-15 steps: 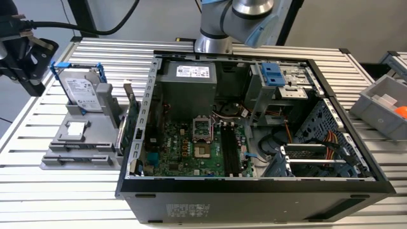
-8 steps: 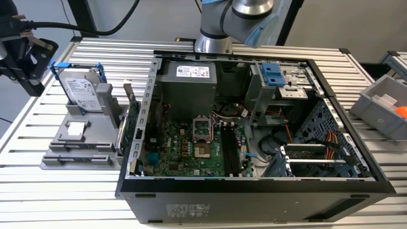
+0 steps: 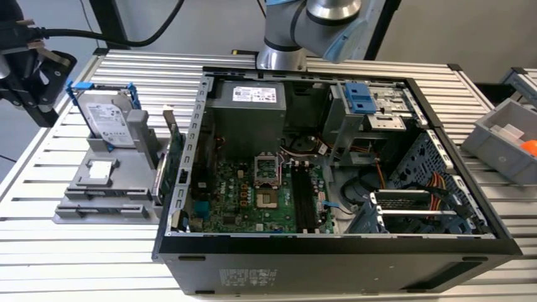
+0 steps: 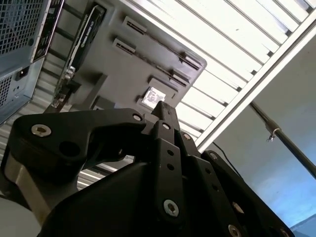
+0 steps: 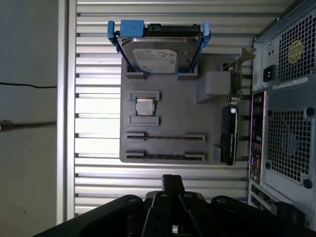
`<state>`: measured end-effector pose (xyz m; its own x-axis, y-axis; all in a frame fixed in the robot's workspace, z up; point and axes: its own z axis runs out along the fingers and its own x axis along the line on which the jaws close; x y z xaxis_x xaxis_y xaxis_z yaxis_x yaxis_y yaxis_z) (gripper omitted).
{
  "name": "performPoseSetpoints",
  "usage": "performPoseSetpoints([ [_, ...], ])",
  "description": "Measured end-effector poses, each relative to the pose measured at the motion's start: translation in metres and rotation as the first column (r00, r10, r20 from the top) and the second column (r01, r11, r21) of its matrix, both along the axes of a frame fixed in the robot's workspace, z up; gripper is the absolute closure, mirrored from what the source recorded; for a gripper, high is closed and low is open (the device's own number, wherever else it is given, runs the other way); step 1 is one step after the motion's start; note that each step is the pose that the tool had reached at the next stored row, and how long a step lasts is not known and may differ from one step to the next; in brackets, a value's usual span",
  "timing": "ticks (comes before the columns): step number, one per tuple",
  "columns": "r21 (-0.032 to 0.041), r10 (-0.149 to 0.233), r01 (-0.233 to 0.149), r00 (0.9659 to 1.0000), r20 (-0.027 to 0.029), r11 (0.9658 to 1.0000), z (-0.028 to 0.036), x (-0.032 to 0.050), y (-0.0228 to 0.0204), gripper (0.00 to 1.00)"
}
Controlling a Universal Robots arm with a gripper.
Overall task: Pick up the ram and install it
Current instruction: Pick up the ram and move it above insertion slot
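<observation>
In the first wrist view, two thin dark ram sticks [image 5: 165, 137] [image 5: 165, 156] lie edge-up in the clips of a grey holder [image 5: 170, 111], side by side. My gripper [image 5: 173, 181] hovers off the holder's edge nearest those sticks, well above it, fingers shut together with nothing between them. In the second wrist view the shut gripper [image 4: 163, 109] points toward the same grey holder [image 4: 148, 64]. In the exterior view the holder [image 3: 100, 189] stands at the left, beside the open computer case [image 3: 336, 245], whose motherboard [image 3: 243, 201] shows long black slots [image 3: 302, 201].
The holder also carries a silver hard drive in a blue frame [image 5: 158, 52], a small square chip [image 5: 144, 106] and an expansion card [image 5: 229, 133] on the case side. A grey bin [image 3: 503, 141] stands at the exterior view's right on the slatted table [image 3: 84, 251].
</observation>
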<state>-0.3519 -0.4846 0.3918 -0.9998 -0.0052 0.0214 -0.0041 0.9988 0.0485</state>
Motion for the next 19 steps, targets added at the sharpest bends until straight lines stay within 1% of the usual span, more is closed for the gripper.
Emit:
performPoseSetpoints([
  [6, 0.0000, 0.042, -0.042, 0.9991, 0.0000, 0.9991, 0.0000, 0.0000, 0.0000, 1.00],
  [13, 0.0000, 0.091, -0.091, 0.9958, 0.0007, 0.9958, 0.0000, 0.0000, 0.0000, 1.00],
  [16, -0.0004, 0.107, -0.107, 0.9942, 0.0042, 0.9942, 0.0000, 0.0001, 0.0000, 1.00],
  [19, -0.0011, 0.116, -0.116, 0.9931, 0.0104, 0.9932, 0.0000, 0.0000, 0.0000, 1.00],
])
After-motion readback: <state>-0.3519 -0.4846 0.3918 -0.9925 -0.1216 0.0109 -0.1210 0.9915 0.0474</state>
